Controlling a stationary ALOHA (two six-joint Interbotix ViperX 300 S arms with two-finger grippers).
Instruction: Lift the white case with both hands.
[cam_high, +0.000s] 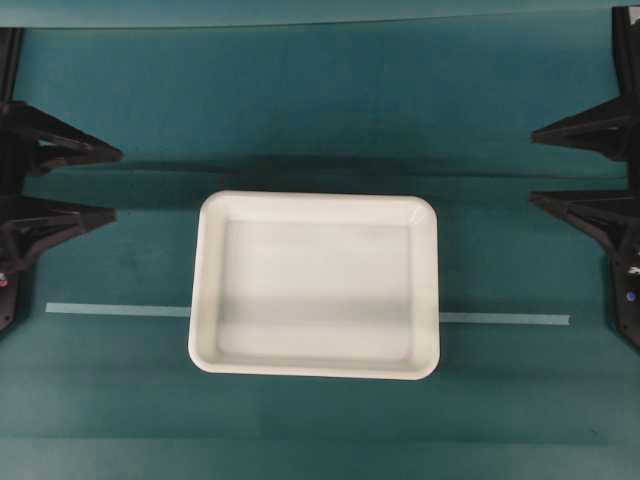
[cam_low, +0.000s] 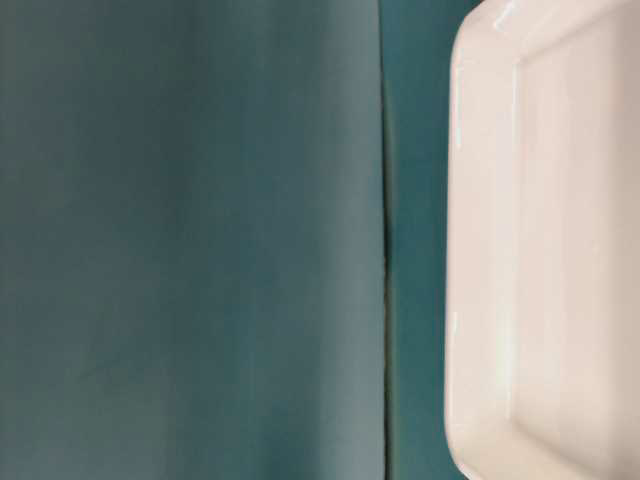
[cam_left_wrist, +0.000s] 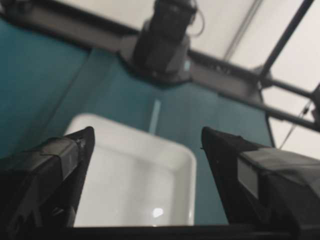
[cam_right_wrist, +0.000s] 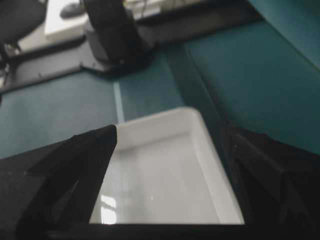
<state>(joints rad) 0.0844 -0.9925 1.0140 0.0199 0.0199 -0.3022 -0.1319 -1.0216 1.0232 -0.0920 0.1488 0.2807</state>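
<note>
The white case (cam_high: 315, 290) lies flat on the teal table at the middle of the overhead view, long sides left to right. My left gripper (cam_high: 117, 182) is open and empty at the left edge, well apart from the case's left rim. My right gripper (cam_high: 532, 168) is open and empty at the right edge, also apart from the case. In the left wrist view the case (cam_left_wrist: 135, 185) shows between the spread fingers of the left gripper (cam_left_wrist: 147, 131). In the right wrist view the case (cam_right_wrist: 160, 185) shows between those of the right gripper (cam_right_wrist: 170, 129). The table-level view shows one long side of the case (cam_low: 560, 250).
A thin pale tape strip (cam_high: 115, 310) runs across the table and passes under the case, showing again at the right (cam_high: 505, 319). A fold in the teal cloth (cam_low: 384, 250) runs beside the case. The opposite arm's base (cam_left_wrist: 162, 40) stands beyond the case.
</note>
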